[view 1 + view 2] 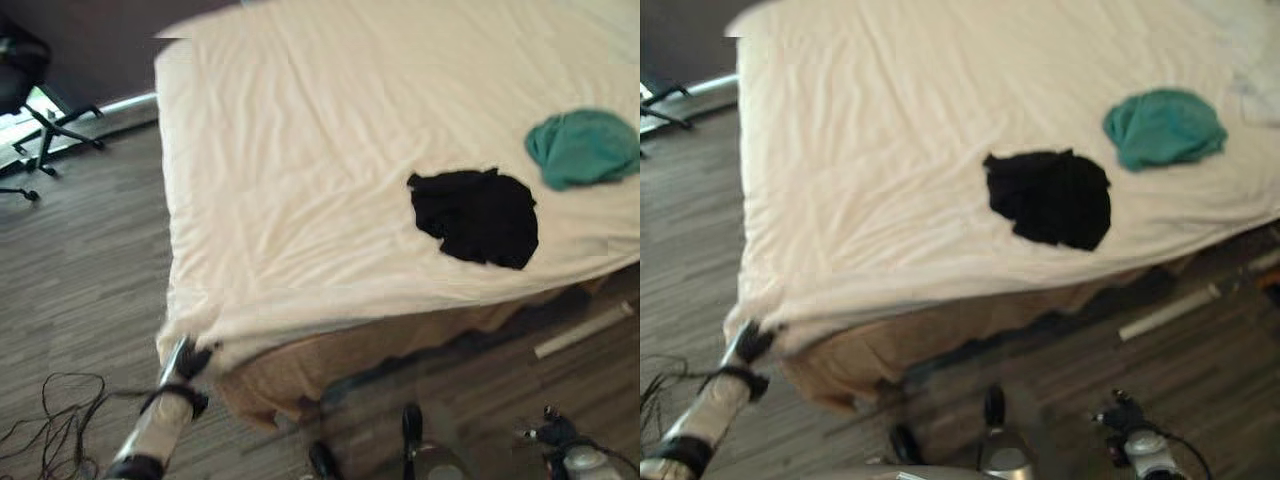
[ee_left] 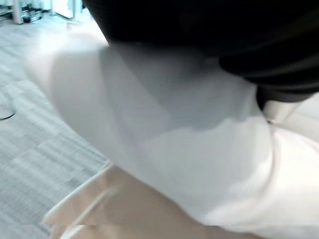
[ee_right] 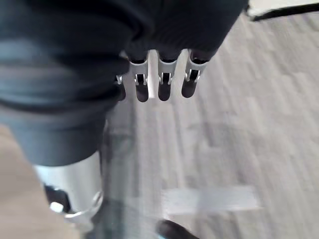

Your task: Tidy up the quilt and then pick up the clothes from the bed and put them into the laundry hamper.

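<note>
**Left hand buried in the quilt corner, clothes lying on the bed**

Left wrist view hides its own fingers: white cloth of the quilt covers everything past the dark cover, so whether the left hand is clenched on the cloth or lying flat cannot be told. From the head cameras that hand meets the quilt's hanging corner at the lower left of the frame, over a tan bed skirt.

On the spread quilt, right of centre, lies a black garment; just beside it, further up and right, a crumpled teal garment, cut off near the frame edge.

At the bottom right the right hand hangs over the wood floor, fingers straight and released, holding nothing.

An office chair stands at the upper left, partly cropped.
</note>
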### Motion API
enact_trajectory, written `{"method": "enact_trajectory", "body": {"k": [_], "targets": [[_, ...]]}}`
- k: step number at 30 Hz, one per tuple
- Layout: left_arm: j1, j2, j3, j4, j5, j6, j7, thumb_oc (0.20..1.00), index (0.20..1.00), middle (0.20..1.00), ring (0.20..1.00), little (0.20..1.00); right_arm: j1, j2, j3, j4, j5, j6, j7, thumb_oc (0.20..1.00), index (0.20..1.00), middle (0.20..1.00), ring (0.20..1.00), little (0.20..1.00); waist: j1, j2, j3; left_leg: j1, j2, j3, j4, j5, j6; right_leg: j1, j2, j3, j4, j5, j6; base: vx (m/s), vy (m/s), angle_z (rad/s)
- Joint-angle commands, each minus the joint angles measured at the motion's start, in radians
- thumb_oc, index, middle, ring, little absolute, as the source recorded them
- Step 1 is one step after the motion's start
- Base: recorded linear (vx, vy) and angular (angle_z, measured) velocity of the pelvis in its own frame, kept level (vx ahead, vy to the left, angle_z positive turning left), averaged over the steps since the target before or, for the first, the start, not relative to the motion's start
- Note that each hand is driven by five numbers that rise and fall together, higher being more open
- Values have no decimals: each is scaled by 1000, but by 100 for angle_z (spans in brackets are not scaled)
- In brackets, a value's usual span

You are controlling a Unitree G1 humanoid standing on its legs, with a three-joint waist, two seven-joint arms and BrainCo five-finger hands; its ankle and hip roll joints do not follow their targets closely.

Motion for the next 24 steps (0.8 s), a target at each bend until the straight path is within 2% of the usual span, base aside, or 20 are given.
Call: {"method": "enact_trajectory", "body": {"k": [1, 4, 5, 6, 7, 8, 9, 10, 11, 12, 14, 15, 16, 18, 19, 21, 22, 23, 24], "targets": [[28, 32, 63, 135, -55, 34, 31, 1000, 1000, 1000, 1000, 1000, -46, -86, -63, -157, 46, -90, -50, 1000, 1000, 1000, 1000, 1000, 35, -14, -19, 13, 75, -44, 1, -13, -30, 28, -99, 18, 3, -115, 128, 31, 29, 16], [66, -14, 57, 253, -24, 45, 47, 1000, 1000, 1000, 1000, 1000, -103, -140, -87, -361, 40, -137, -91, 1000, 1000, 1000, 1000, 1000, 57, -28, -29, 19, 75, -44, 1, -18, -28, 39, -99, 8, 4, -118, 131, 21, 24, 11], [64, -16, 56, 256, -24, 43, 48, 1000, 1000, 1000, 1000, 1000, -102, -141, -87, -364, 40, -135, -91, 1000, 1000, 1000, 1000, 1000, 57, -27, -28, 20, 75, -44, 1, -18, -28, 40, -99, 8, 4, -119, 131, 0, 0, 0], [75, -42, 63, 294, -47, 45, 44, 1000, 1000, 1000, 1000, 1000, -123, -148, -87, -424, 43, -148, -100, 1000, 1000, 1000, 1000, 1000, 64, -30, -29, 19, 76, -44, 1, -18, -27, 41, -99, 4, 4, -120, 131, 0, 0, 0], [87, -84, 97, 364, -135, 60, 25, 1000, 1000, 1000, 1000, 1000, -183, -159, -71, -536, 39, -165, -111, 1000, 1000, 1000, 1000, 1000, 83, -38, -27, 9, 77, -50, 1, -14, -27, 39, -98, -4, 4, -122, 130, 0, 0, 0], [86, -85, 98, 365, -136, 59, 25, 1000, 1000, 1000, 1000, 1000, -184, -159, -70, -537, 39, -163, -111, 1000, 1000, 1000, 1000, 1000, 82, -38, -27, 8, 77, -50, 1, -14, -27, 38, -98, -4, 4, -122, 130, -37, -31, 3], [78, -95, 98, 408, -151, 71, 31, 1000, 1000, 1000, 1000, 1000, -255, -135, -39, -643, 45, -177, -117, 200, 200, 200, 200, 200, 100, -45, -22, -4, 80, -57, 1, -8, -27, 30, -97, -10, 3, -122, 128, -25, -25, 8], [77, -94, 98, 410, -151, 70, 31, 1000, 1000, 1000, 1000, 1000, -256, -135, -39, -644, 45, -176, -118, 200, 200, 200, 200, 200, 99, -45, -22, -5, 80, -58, 1, -8, -27, 30, -97, -11, 3, -122, 127, -76, -41, 22], [61, -96, 52, 427, -114, 68, 44, 1000, 1000, 1000, 1000, 1000, -354, -102, 32, -699, 48, -191, -127, 200, 200, 200, 200, 200, 121, -51, -8, -26, 82, -66, 1, -2, -29, 18, -98, -18, 2, -120, 127, -132, -35, 42], [33, -97, 22, 431, -99, 68, 52, 1000, 1000, 1000, 1000, 1000, -450, -83, 96, -674, 52, -198, -146, 200, 200, 200, 200, 200, 133, -55, 15, -48, 84, -74, 1, 6, -30, 1, -98, -20, 3, -115, 125, -213, -49, 38], [-11, -93, -32, 440, -96, 63, 75, 1000, 1000, 1000, 1000, 1000, -606, -41, 181, -643, 88, -193, -171, 200, 200, 200, 200, 200, 156, -60, 62, -90, 90, -87, 1, 24, -35, -37, -97, -19, 4, -103, 122, -206, -36, 24], [-15, -94, -30, 442, -96, 62, 75, 1000, 1000, 1000, 1000, 1000, -614, -41, 184, -638, 89, -195, -172, 200, 200, 200, 200, 200, 154, -60, 64, -91, 90, -87, 1, 25, -35, -38, -97, -19, 4, -103, 121, -239, -41, 17], [-63, -90, -86, 452, -104, 57, 96, 1000, 1000, 1000, 1000, 1000, -768, 14, 249, -581, 150, -200, -187, 200, 200, 200, 200, 200, 181, -62, 116, -130, 101, -94, 1, 44, -43, -75, -96, -22, 5, -90, 119, -157, -30, 11], [-90, -87, -106, 454, -107, 52, 105, 1000, 1000, 1000, 1000, 1000, -836, 37, 280, -538, 174, -203, -192, 200, 200, 200, 200, 200, 193, -59, 142, -149, 106, -98, 1, 54, -46, -91, -96, -25, 6, -85, 118, -193, -24, 16], [-141, -75, -157, 456, -104, 47, 126, 1000, 1000, 1000, 1000, 1000, -935, 102, 336, -442, 211, -198, -196, 200, 200, 200, 200, 200, 220, -50, 180, -191, 119, -103, 1, 74, -59, -122, -98, -37, 5, -75, 118, -194, -27, 31], [-158, -74, -171, 452, -102, 46, 132, 1000, 1000, 1000, 1000, 1000, -955, 122, 350, -411, 224, -201, -197, 200, 200, 200, 200, 200, 228, -50, 190, -206, 126, -106, 1, 81, -65, -131, -99, -45, 5, -73, 117, -109, -32, 23], [-194, -73, -203, 439, -104, 39, 139, 1000, 1000, 1000, 1000, 1000, -966, 184, 382, -341, 273, -196, -185, 200, 200, 200, 200, 200, 245, -45, 210, -240, 134, -115, 1, 91, -74, -152, -102, -59, 3, -67, 119, -58, -28, 16], [-194, -73, -202, 439, -105, 39, 139, 1000, 1000, 1000, 1000, 1000, -967, 184, 382, -339, 274, -196, -185, 200, 200, 200, 200, 200, 244, -45, 209, -241, 134, -115, 1, 91, -74, -153, -102, -60, 3, -67, 119, -122, -38, 30], [-230, -79, -234, 428, -104, 31, 145, 1000, 1000, 1000, 1000, 1000, -950, 258, 430, -276, 291, -186, -160, 200, 200, 200, 200, 200, 256, -36, 227, -276, 140, -123, 1, 104, -82, -176, -107, -71, 1, -62, 121, -63, -12, 26]]}}
